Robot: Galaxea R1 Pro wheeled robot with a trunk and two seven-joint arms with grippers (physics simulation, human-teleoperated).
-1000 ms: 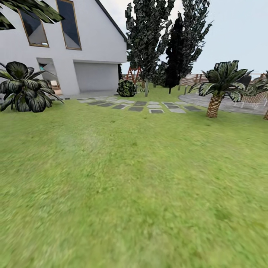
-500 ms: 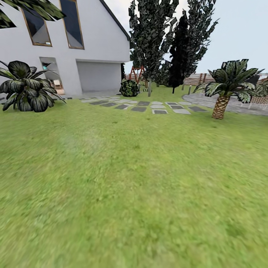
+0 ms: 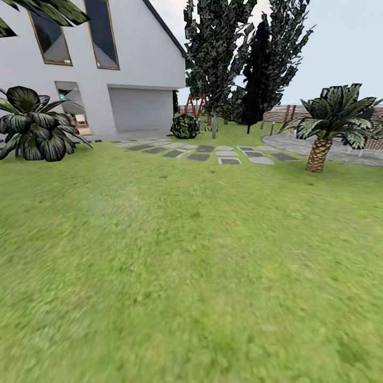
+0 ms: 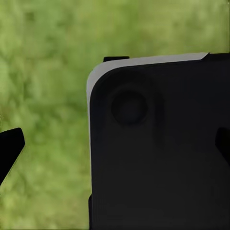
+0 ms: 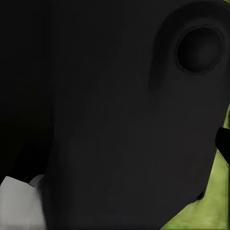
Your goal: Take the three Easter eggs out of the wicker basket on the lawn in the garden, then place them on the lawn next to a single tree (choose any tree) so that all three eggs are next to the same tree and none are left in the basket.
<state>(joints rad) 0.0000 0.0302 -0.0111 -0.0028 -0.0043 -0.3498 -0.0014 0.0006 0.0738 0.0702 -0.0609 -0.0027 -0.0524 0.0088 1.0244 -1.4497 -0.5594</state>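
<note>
Head view: lawn (image 3: 191, 276) wide, bare grass ahead. House (image 3: 80, 69) at far side; stepping stones (image 3: 213, 154) just beyond lawn, palm (image 3: 327, 125) to their right, tall trees (image 3: 218, 58) behind them. Basket, eggs not seen here. Judgement: robot in transit; best to turn base slowly, scan for basket before reaching.

Left wrist view: dark robot body (image 4: 158, 143) over grass; pincer state cannot tell.

Right wrist view: dark casing (image 5: 105, 115) close up; pincer state cannot tell.

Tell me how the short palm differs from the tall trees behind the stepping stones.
The palm is short, with a thick patterned trunk and broad striped fronds; the tall trees rise narrow and high, with thin trunks and dense blocky foliage. The palm stands nearer, beside the paved patio. Both grow from the lawn.
</note>
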